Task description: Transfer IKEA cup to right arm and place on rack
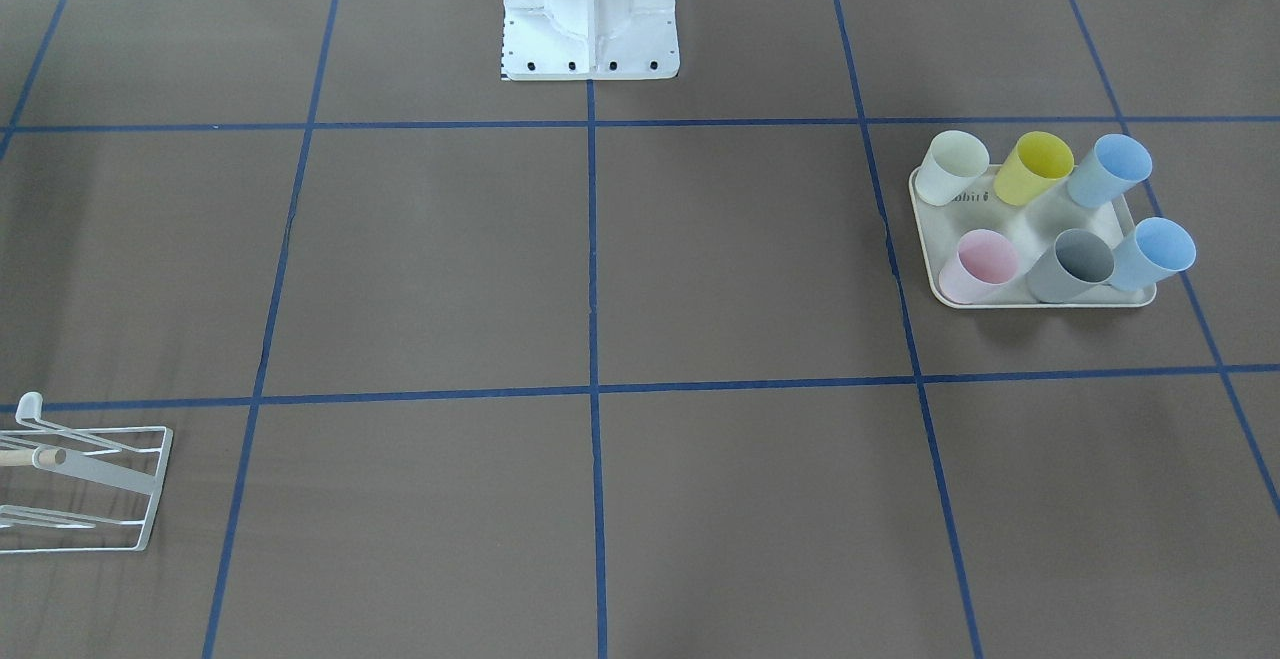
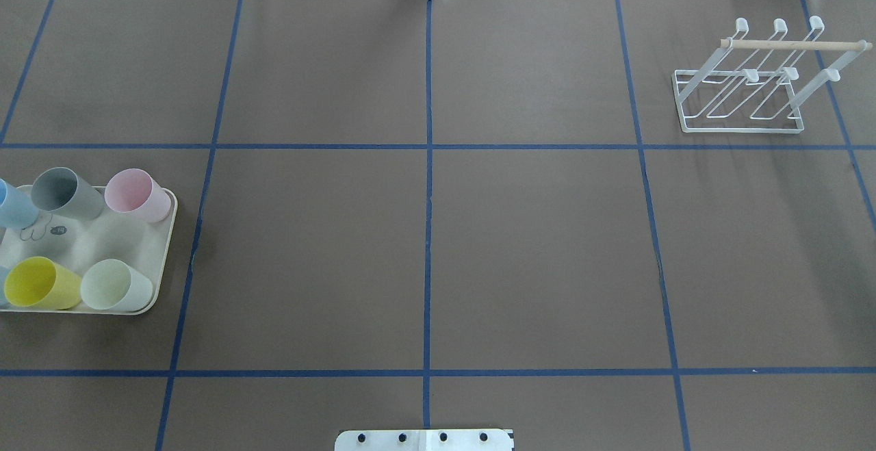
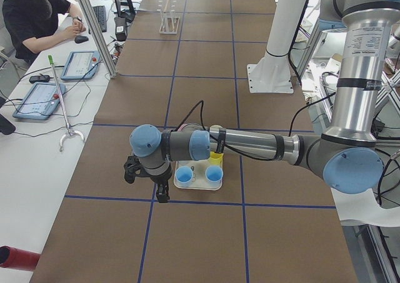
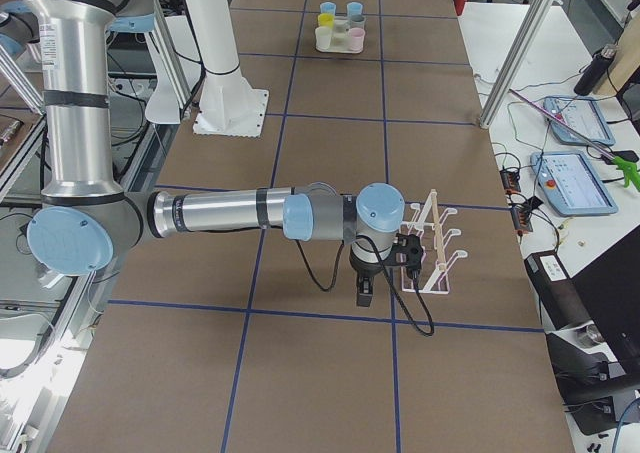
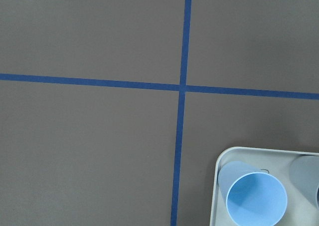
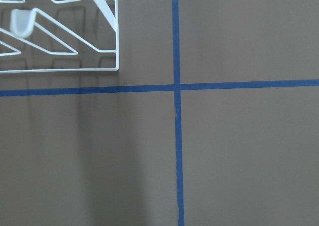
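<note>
Several IKEA cups stand on a cream tray (image 1: 1032, 217): white (image 1: 953, 168), yellow (image 1: 1035, 167), pink (image 1: 979, 266), grey (image 1: 1073, 265) and two blue (image 1: 1153, 253). The same tray (image 2: 92, 244) lies at the table's left edge in the overhead view. My left gripper (image 3: 164, 193) hangs just off the tray's corner; whether it is open or shut, I cannot tell. One blue cup (image 5: 256, 201) fills the left wrist view's lower right. The white wire rack (image 2: 746, 88) carries no cup. My right gripper (image 4: 364, 289) hovers beside the rack (image 4: 437, 243); I cannot tell its state.
Blue tape lines grid the brown table. The robot's white base (image 1: 590, 9) stands at mid-table on the robot's side. A person sits at a side desk (image 3: 37, 20) with tablets and cables. Only the rack's corner (image 6: 60, 36) shows in the right wrist view.
</note>
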